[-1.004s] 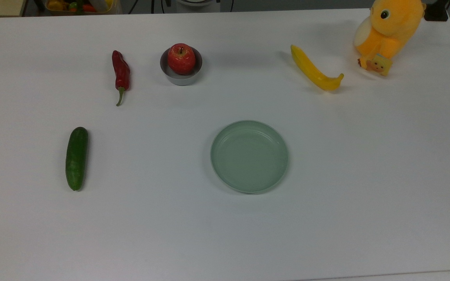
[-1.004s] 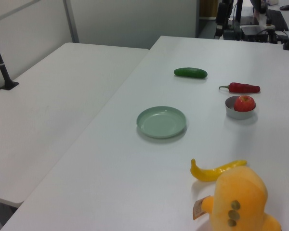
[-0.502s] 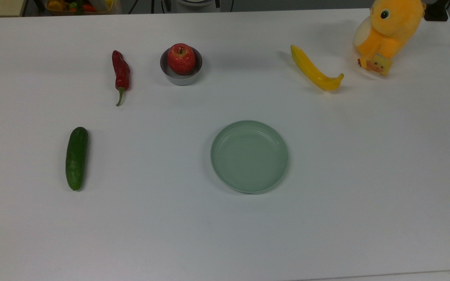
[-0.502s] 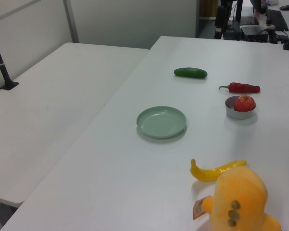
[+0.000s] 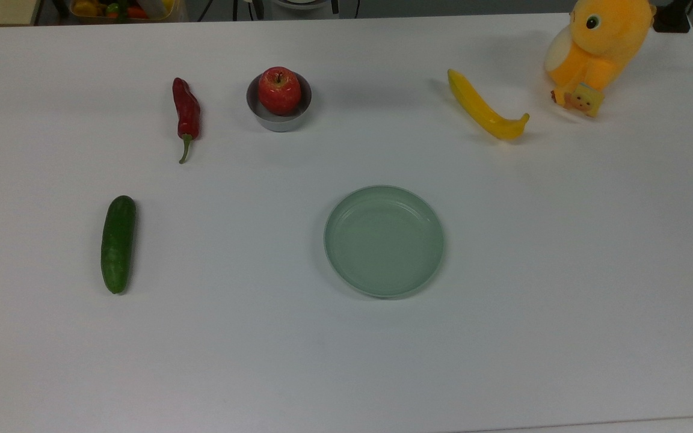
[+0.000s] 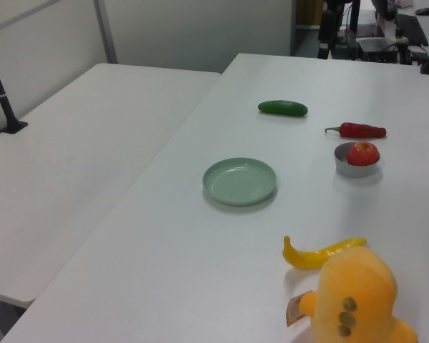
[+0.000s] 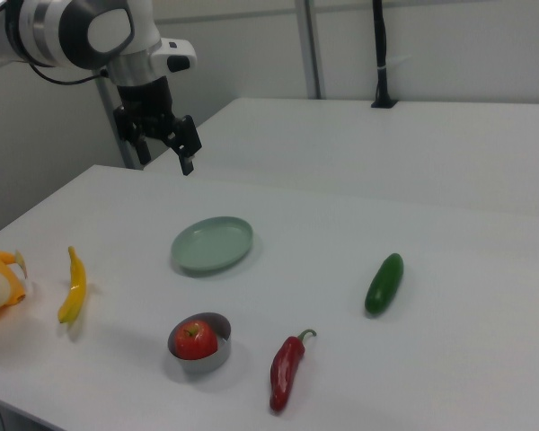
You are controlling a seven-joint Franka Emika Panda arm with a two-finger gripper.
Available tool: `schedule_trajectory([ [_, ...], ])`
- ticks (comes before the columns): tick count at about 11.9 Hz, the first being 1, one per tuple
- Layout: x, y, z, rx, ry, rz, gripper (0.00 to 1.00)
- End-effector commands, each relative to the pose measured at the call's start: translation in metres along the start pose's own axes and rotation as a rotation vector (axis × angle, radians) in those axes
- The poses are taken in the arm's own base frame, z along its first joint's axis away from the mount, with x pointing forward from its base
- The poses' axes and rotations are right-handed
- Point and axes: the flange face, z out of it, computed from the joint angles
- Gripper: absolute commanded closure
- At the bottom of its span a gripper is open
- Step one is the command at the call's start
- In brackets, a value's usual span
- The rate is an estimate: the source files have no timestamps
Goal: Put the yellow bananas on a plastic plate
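A slim yellow banana (image 5: 483,108) lies flat on the white table at the top view's upper right, near the plush toy. It also shows as the banana (image 6: 320,254) in the left view and the banana (image 7: 74,285) in the right view. The pale green plate (image 5: 384,240) sits with nothing on it near the table's middle, seen too as the plate (image 6: 239,180) and the plate (image 7: 212,243). In the right view my gripper (image 7: 164,162) hangs high above the table behind the plate, open, with nothing between its fingers.
An orange-yellow plush toy (image 5: 598,48) stands at the top view's upper right corner. A red apple (image 5: 279,90) rests in a small grey bowl (image 5: 279,122). A red chili (image 5: 186,114) and a green cucumber (image 5: 118,243) lie toward the top view's left.
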Motion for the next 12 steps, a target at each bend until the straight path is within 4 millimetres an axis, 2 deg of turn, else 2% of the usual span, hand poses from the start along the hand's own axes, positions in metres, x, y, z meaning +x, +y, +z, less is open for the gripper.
schedule_trajectory([
  [1,-0.0002,0.0019,-0.0066,-0.012,0.007,-0.016,0.00],
  [12,-0.0013,0.0050,-0.0092,-0.013,-0.001,-0.007,0.00],
])
